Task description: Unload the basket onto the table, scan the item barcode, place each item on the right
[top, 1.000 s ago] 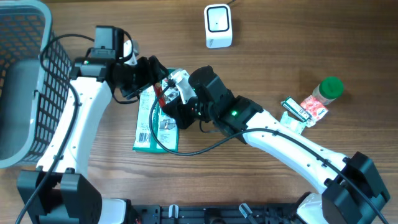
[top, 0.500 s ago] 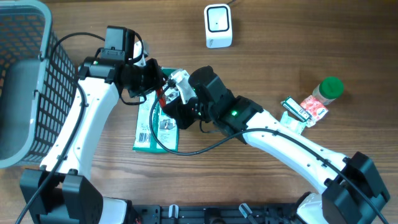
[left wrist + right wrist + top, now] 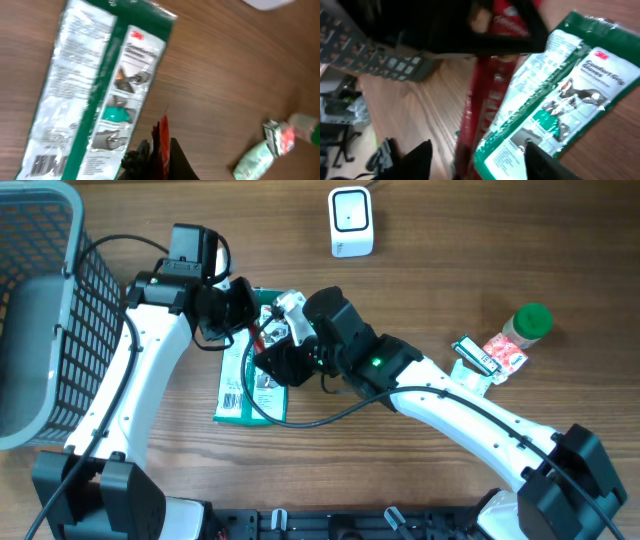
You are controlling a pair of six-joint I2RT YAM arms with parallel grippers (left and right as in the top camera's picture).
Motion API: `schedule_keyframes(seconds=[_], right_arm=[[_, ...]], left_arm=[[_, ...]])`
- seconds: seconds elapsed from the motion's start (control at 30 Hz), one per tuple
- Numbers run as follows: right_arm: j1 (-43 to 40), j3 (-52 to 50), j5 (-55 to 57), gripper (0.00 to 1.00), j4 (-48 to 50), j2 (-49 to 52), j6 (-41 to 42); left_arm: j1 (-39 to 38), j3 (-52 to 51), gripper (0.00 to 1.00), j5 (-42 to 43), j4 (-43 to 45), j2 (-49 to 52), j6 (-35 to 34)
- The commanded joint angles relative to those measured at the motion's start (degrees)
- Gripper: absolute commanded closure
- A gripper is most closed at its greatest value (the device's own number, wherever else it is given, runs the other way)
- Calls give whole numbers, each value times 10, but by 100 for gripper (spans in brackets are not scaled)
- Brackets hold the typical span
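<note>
Overhead, the mesh basket (image 3: 40,240) is sitting at the left edge of the table (image 3: 450,260). Just right of it, the left gripper (image 3: 247,320) is pinching a thin red packet (image 3: 258,332) between closed jaws, over the far end of a green glove package (image 3: 240,385) lying flat on the wood. Immediately right, the right gripper (image 3: 272,348) is crowding the same packet, though from above its jaws are hidden. Farther right and toward the far side, the white scanner (image 3: 351,222) is standing well apart from both arms, and a green-capped bottle (image 3: 528,322) is resting near the right edge.

The step looks like a handover into the left pincer. To do it well, the right arm should be backing straight off without brushing the packet. The left should be gripping firmly and then turning a printed face, not the thin edge, toward the scanner.

The right wrist view is showing what overhead hides: its own fingers (image 3: 422,155) are standing wide apart, with the red packet hanging between them and apparently touching neither. The left wrist view is showing the packet edge-on in its jaws. It is also showing a barcode at the near-left corner of the green package, while blur is hiding any code on the red one.
</note>
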Motion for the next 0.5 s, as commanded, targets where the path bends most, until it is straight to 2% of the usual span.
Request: schedule_keyframes(seconds=[0.0, 0.1, 0.23, 0.47], right_arm=[[2, -4, 28, 32, 8, 5, -63], [2, -3, 27, 28, 9, 5, -81], [2, -3, -13, 28, -7, 5, -80], [21, -4, -57, 32, -46, 5, -115]], left_arm=[[0, 5, 96, -87, -24, 0, -78], [0, 5, 96, -123, -52, 0, -89], [-1, 5, 96, -191, -132, 3, -103], [-1, 5, 96, -196, -182, 22, -106]])
